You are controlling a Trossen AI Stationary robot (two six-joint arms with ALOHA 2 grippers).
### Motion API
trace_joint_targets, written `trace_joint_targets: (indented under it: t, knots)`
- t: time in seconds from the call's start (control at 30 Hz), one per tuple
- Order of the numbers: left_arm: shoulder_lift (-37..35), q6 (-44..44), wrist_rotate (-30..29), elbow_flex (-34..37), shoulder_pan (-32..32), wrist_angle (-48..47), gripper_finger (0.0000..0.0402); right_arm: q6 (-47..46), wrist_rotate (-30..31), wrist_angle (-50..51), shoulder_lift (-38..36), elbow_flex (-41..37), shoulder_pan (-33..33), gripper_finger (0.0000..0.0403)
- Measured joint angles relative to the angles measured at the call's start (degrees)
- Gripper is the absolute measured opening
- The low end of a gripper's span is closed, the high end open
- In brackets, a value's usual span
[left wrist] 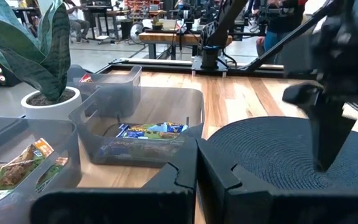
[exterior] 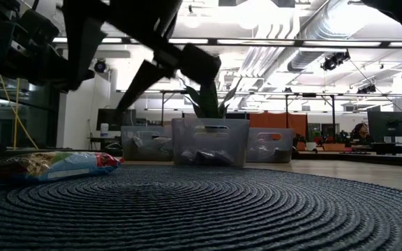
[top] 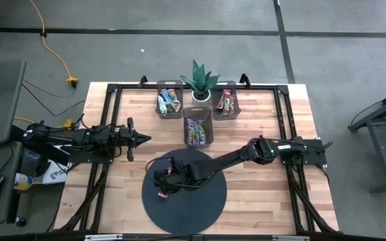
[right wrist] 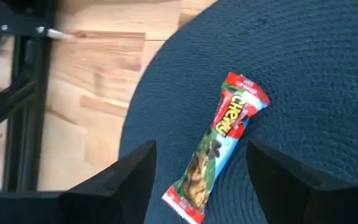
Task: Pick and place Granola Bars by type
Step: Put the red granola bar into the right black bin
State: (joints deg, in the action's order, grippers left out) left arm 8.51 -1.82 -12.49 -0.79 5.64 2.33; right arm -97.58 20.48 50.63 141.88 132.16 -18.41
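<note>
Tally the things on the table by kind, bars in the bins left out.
Grey bins: 3
Loose granola bar on the mat: 1
Round dark mat: 1
Potted plant: 1
Total: 6

Both arms were dark, nearly black, built of chunky jointed segments on black tube frames bolted along the table edges. The left arm [top: 79,139], at the left of the high view, carried small pale markings and a green light near its base. The right arm [top: 246,155], at the right, showed a pale label near its shoulder. The right gripper [right wrist: 201,171] had broad, flat matte-black fingers; the left gripper [left wrist: 196,177] had blocky, notched black ones.
</note>
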Motion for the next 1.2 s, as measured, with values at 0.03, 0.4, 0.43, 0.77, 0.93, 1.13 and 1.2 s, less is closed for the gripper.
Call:
trace_joint_targets:
  t: [0.03,0.4,0.43,0.77,0.93,1.13,1.2]
  knots:
    - [0.0,0.0,0.0,0.02,-0.01,0.01,0.0001,-0.15,-0.07,-0.13,0.39,0.0,0.02,0.023]
    - [0.0,0.0,0.0,0.01,0.01,-0.04,0.0001,-1.64,-2.27,-2.09,3.82,-0.11,0.2,0.0229]
    - [0.0,0.0,0.0,0.01,0.0,-0.03,0.0001,-1.64,-1.93,-2.38,3.83,-0.08,0.31,0.0229]
    - [0.0,0.0,0.0,0.01,0.0,-0.07,0.0001,-1.46,-2.19,-2.44,4.37,-0.02,1.81,0.0229]
    - [0.0,-0.01,0.0,0.01,0.01,-0.09,0.0001,-1.44,-3.12,-2.46,4.72,-0.02,2.31,0.0229]
    - [-0.01,-0.01,0.0,-0.01,-0.01,-0.09,0.0001,-1.44,-3.33,-2.73,5.36,-0.02,2.45,0.0229]
    - [-0.02,0.01,0.0,0.01,0.01,-0.1,0.0001,-1.44,-4.15,-2.76,5.58,-0.04,2.64,0.0229]
